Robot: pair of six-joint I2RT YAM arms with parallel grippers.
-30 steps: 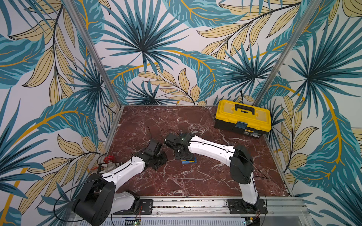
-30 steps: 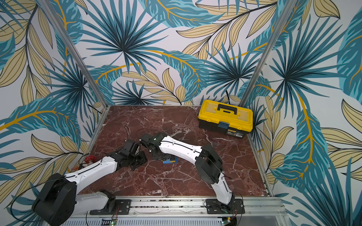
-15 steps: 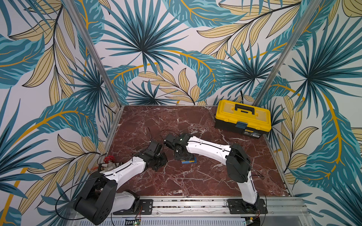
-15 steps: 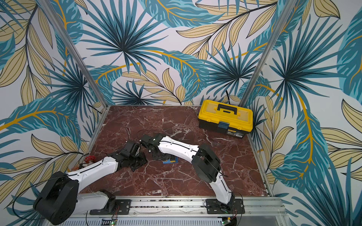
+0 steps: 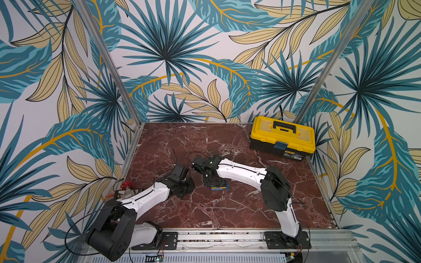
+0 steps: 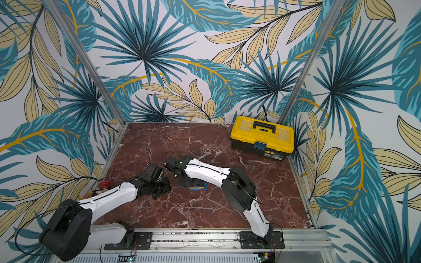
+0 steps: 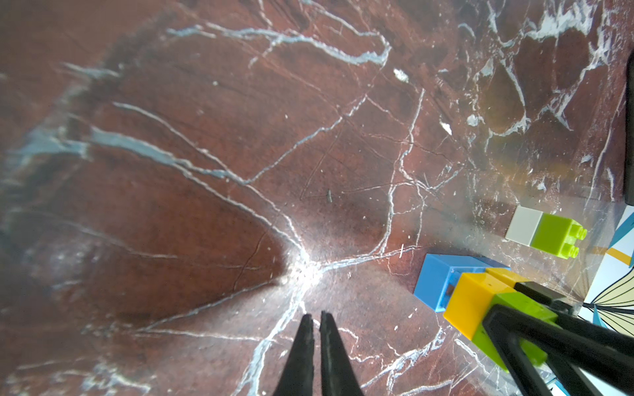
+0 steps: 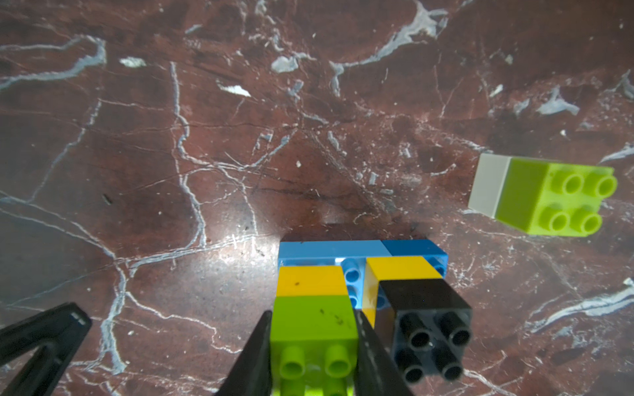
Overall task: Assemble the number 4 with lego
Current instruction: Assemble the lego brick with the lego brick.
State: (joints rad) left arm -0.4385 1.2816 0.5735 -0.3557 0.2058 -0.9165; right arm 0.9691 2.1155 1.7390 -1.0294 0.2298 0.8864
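The partly built number 4 lies on the marble in both top views. In the right wrist view it shows a light-blue crossbar, a yellow-and-lime-green arm and a yellow-and-black arm. My right gripper is shut on the lime-green brick of that arm. A separate green-and-white lego stack stands upright a short way off. My left gripper is shut and empty, low over bare marble just left of the figure.
A yellow-and-black toolbox stands at the back right corner. A small red valve fixture sits outside the table's left edge. Patterned walls enclose the marble floor on three sides.
The right arm's elbow has drifted slightly to the left. The right gripper has come down slightly; the left has barely moved.
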